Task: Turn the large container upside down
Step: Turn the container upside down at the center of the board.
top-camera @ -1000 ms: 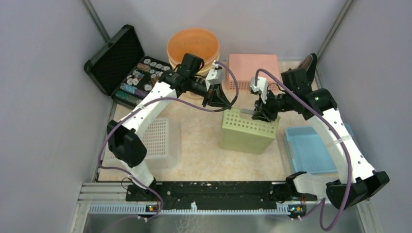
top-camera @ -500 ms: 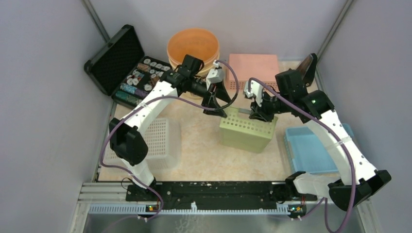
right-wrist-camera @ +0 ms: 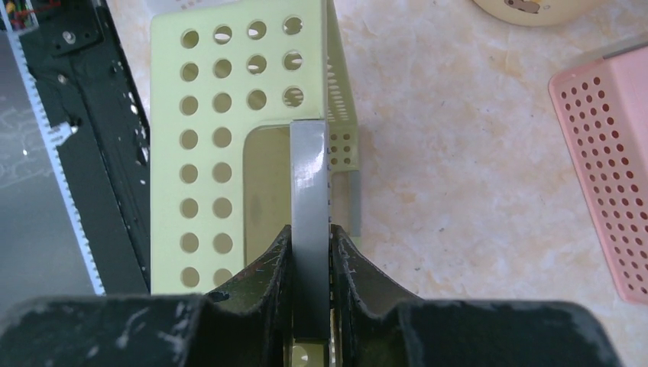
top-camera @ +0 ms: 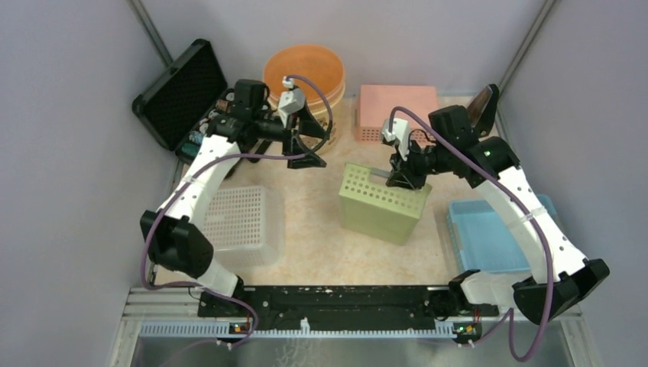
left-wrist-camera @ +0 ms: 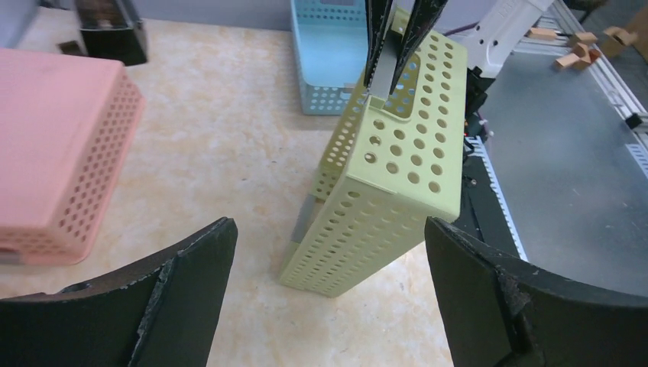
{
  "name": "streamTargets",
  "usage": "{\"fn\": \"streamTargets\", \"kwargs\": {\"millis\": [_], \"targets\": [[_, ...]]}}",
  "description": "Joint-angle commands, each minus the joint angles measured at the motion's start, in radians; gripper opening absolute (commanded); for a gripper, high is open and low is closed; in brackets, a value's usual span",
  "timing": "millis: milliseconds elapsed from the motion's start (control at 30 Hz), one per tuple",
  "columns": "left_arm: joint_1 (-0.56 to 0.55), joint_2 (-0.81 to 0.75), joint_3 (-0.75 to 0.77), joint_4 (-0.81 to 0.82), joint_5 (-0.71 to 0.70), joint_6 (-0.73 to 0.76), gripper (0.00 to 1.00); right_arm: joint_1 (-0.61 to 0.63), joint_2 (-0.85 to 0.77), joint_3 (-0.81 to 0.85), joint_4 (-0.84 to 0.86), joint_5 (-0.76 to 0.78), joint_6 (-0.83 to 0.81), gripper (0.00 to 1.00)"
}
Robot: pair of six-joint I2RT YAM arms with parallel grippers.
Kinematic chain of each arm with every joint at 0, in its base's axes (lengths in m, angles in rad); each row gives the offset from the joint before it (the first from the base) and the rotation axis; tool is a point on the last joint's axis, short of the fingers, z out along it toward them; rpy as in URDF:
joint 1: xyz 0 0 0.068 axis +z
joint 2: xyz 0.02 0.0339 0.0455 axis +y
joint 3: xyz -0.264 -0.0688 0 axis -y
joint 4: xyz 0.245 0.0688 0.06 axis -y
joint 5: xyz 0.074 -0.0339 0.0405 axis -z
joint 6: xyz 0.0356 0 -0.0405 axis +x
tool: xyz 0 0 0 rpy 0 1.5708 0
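Right wrist view, right claw [right-wrist-camera: 309,238] pinching grey rim [right-wrist-camera: 309,168] of green container [right-wrist-camera: 205,122], left claw [left-wrist-camera: 330,237] spread wide, empty.

No lettering, label, brand or number can be read on anything in these views.

The pale green perforated container [top-camera: 380,205] stands tilted on edge on the table [top-camera: 313,237].
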Motion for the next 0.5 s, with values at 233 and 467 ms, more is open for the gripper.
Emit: {"fn": "streamTargets", "kwargs": {"millis": [233, 467], "targets": [[0.148, -0.224, -0.205, 0.215, 0.018, -0.099, 0.99, -0.155, 0.100, 0.030, 0.192, -0.184, 0.329, 0.00], [0.157, -0.287, -0.283, 0.146, -0.025, 0.011, 0.99, -0.320, 0.145, -0.080, 0.337, -0.207, 0.503, 0.00]]}}
